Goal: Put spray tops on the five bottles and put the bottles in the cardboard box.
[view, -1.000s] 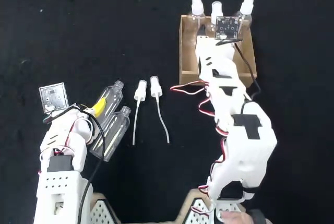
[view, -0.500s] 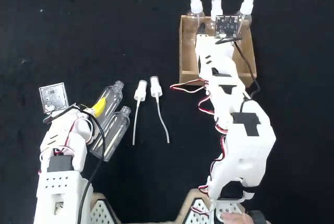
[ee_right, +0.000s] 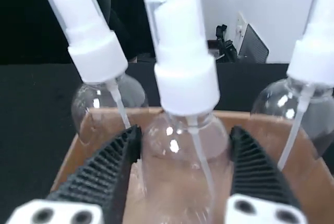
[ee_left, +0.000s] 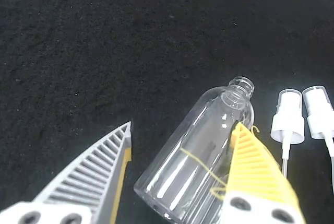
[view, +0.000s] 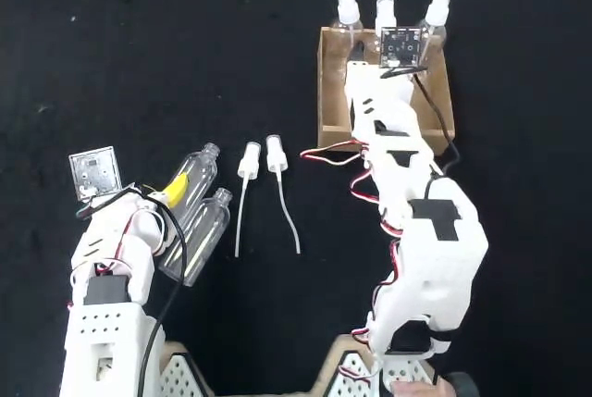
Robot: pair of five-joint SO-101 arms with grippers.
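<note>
Three clear bottles with white spray tops stand along the far wall of the cardboard box [view: 329,92]. My right gripper [ee_right: 185,135] is opening around the middle bottle [ee_right: 182,151], with a black finger on each side. Its neighbours [ee_right: 102,93] [ee_right: 308,104] stand close by. Two uncapped bottles [view: 196,178] [view: 205,230] lie side by side at the left. My left gripper [ee_left: 182,127] is open astride the upper bottle [ee_left: 193,151], its yellow finger [ee_left: 253,172] against the bottle. Two loose spray tops [view: 249,161] [view: 276,153] lie mid-table.
The spray tops' thin dip tubes [view: 289,221] trail toward the near edge. The right arm [view: 407,175] stretches from the near edge over the box's front wall. Black table surface lies bare between the spray tops and the box.
The right gripper has opened wider. The left arm and the loose bottles and tops have not moved.
</note>
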